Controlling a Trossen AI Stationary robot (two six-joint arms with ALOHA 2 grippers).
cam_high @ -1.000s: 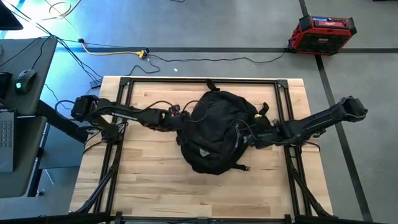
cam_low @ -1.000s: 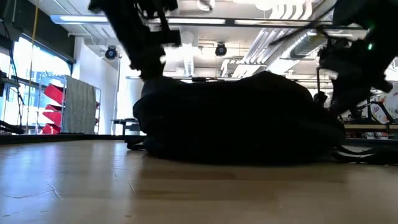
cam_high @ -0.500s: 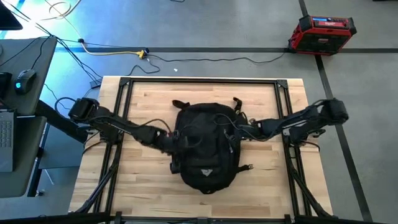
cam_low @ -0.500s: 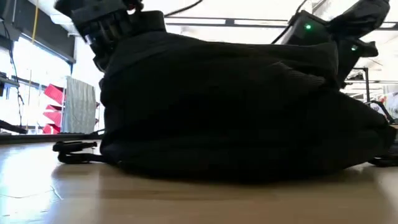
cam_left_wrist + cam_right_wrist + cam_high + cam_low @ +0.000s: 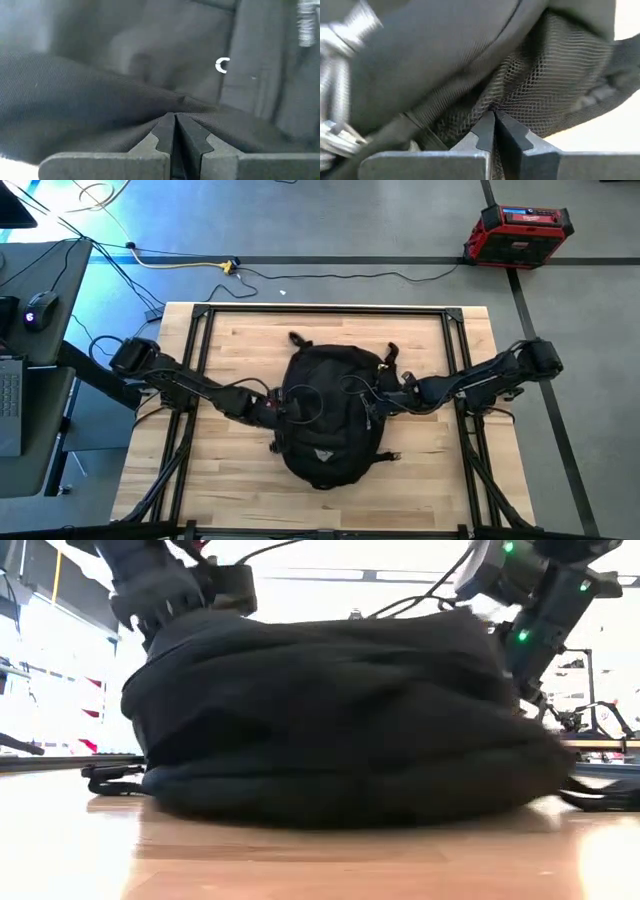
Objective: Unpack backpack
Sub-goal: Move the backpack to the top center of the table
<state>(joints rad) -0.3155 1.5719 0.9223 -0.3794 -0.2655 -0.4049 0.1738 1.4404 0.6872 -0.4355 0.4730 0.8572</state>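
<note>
The backpack (image 5: 332, 415) now lies more toward the left and nearer the front edge of the table than 1 second ago, and it is turned so its top loop points to the far edge. The left gripper (image 5: 283, 408) and the right gripper (image 5: 372, 406), both pinching its fabric, have come closer to each other.

Black backpack (image 5: 330, 415), rounded, lying mid-table — white logo toward the near edge

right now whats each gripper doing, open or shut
Left gripper: shut, pinching a fold of the backpack fabric.
Right gripper: shut on the backpack's mesh.
</note>
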